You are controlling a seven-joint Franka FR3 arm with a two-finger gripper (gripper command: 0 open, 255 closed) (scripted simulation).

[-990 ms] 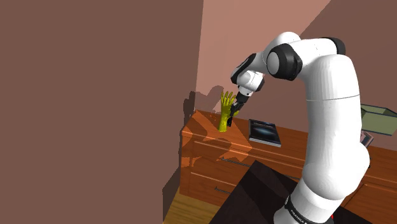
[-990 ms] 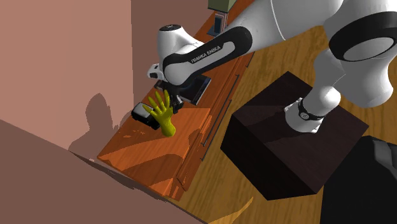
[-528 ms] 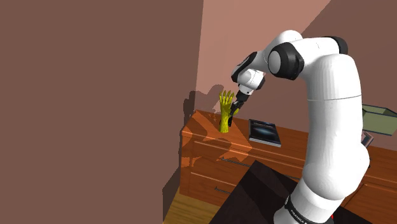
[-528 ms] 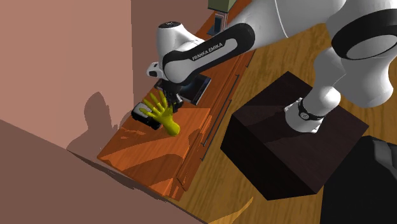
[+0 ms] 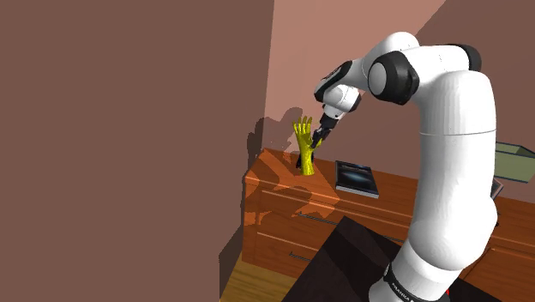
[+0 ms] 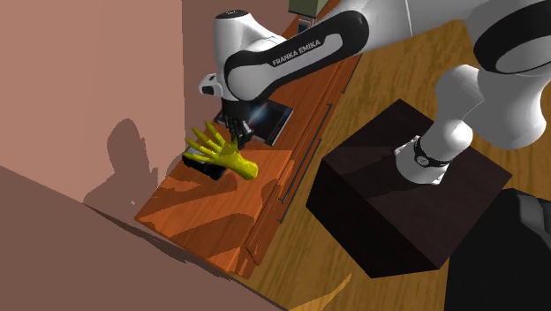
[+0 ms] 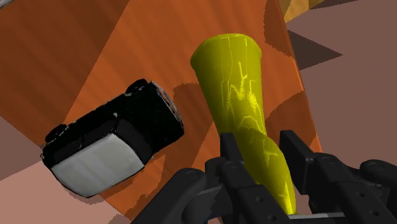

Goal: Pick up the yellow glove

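Room: brown-red walls [image 5: 129, 129] meet in a corner behind an orange-brown wooden dresser [image 5: 276, 172]; the wooden floor [image 6: 309, 287] lies below it.
Writing: "FRANKA EMIKA" stands in white letters on the dark part of the arm [image 6: 305, 51], readable in the second exterior view. I read no other writing.
Containers: a grey-green box [image 5: 514, 160] stands at the shoulder view's right edge; what it holds I cannot tell.
Drawers: the dresser's drawer fronts [image 5: 296, 216] are closed, each with a thin dark handle.
Task's thing: the yellow glove [image 5: 303, 140] is in the grip of the robot, above the corner end of the dresser top, near the walls. It stands about upright in the shoulder view, its spread fingers upward and its open cuff toward the dresser top. In the wrist view the cuff seems clear of the wood.
Hand: the black gripper [image 5: 308, 161] is clamped on the yellow glove, one finger on each side of its narrow part, as the wrist view shows [image 7: 262, 153].
Beside the glove: a black toy car with a white roof [image 7: 108, 149] lies on the dresser top, close to the glove's cuff and apart from it.
Further along: a flat dark tablet [image 5: 356, 178] lies on the dresser top, between the glove and the grey-green box.
Stand: the dark box stand [image 6: 397, 185] sits on the floor in front of the dresser.
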